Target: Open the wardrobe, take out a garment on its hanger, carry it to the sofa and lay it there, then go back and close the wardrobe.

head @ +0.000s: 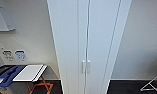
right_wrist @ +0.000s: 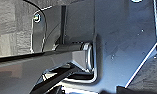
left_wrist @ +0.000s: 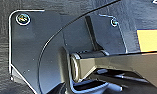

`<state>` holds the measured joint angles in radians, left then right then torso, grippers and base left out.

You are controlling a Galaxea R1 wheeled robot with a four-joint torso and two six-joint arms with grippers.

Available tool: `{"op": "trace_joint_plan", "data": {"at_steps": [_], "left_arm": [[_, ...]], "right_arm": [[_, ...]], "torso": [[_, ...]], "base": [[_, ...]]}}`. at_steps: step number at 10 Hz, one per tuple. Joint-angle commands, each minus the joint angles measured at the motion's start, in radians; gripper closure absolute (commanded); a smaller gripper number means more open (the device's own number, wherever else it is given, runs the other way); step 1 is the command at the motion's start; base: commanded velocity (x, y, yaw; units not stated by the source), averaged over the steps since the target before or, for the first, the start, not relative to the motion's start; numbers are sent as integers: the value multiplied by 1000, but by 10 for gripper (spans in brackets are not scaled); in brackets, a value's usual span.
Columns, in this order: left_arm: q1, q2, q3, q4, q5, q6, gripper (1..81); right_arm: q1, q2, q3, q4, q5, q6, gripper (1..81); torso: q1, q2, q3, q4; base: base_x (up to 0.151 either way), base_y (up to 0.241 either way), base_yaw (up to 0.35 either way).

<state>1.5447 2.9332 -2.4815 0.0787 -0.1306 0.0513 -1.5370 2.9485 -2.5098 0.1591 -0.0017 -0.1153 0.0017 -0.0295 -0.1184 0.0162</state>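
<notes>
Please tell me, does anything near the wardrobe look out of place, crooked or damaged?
Nothing stands out. The wardrobe stands upright with both doors shut and its two handles level, side by side. The table to its left looks orderly.

No text can be read anywhere. The wall labels [head: 14, 55] beside the wardrobe [head: 86, 45] are too blurred.

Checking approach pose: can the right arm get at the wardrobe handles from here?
Probably yes. The wardrobe stands straight ahead, doors shut, its two handles side by side at the middle seam with nothing in front of them. How far the arm must extend can't be judged.
</notes>
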Motion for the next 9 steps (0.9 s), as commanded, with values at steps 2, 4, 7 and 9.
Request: {"op": "trace_joint_plan", "data": {"at_steps": [2, 4, 7, 9], "left_arm": [[-24, -6, 7, 10, 54, 5, 10], [-21, -5, 9, 6, 54, 5, 10], [-18, -5, 9, 1, 51, 5, 10], [-18, -5, 7, 1, 51, 5, 10]], "right_arm": [[22, 2, 6, 16, -64, -4, 10], [30, 2, 7, 10, -64, -4, 10], [30, 2, 5, 0, -64, -4, 10], [25, 2, 5, 0, -64, -4, 10]], "torso": [[0, 0, 0, 0], [0, 0, 0, 0], [-1, 0, 0, 0], [-1, 0, 0, 0]], "base": [[0, 0, 0], [35, 0, 0], [79, 0, 0], [79, 0, 0]]}}
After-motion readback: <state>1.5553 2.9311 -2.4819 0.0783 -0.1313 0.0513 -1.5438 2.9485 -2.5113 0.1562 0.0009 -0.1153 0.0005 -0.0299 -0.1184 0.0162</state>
